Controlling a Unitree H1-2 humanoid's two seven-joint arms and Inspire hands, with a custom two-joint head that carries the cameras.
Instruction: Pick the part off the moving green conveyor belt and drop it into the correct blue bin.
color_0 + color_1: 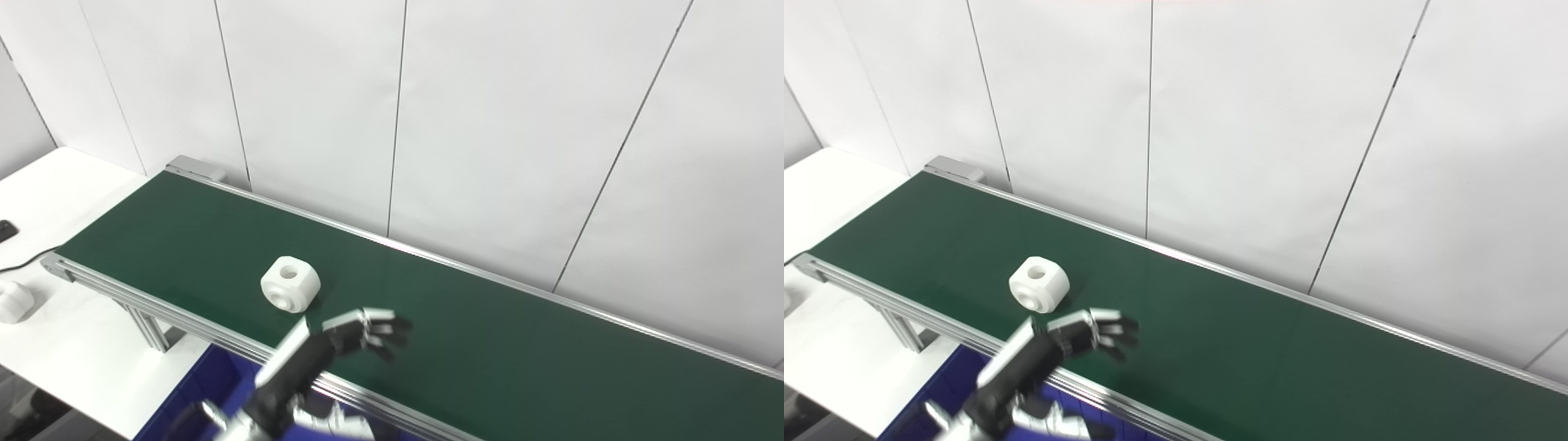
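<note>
One hand (361, 334), the left, hovers over the belt's (490, 343) near edge with fingers spread and empty. Just beyond it, toward the belt's left end, the white part (290, 284) sits on the belt, apart from the fingers. Below the near edge shows a blue bin (202, 392); no white pieces show inside it.

We see both views brightly and evenly lit, the white wall (502, 122) close to washed out, with no hard glare. The green belt (520, 343) reads matte, and the white part (290, 284) on it casts only a faint shadow, so the light seems diffuse, perhaps from overhead. Near the part, the left hand (361, 334) and its arm are smeared by motion blur.
</note>
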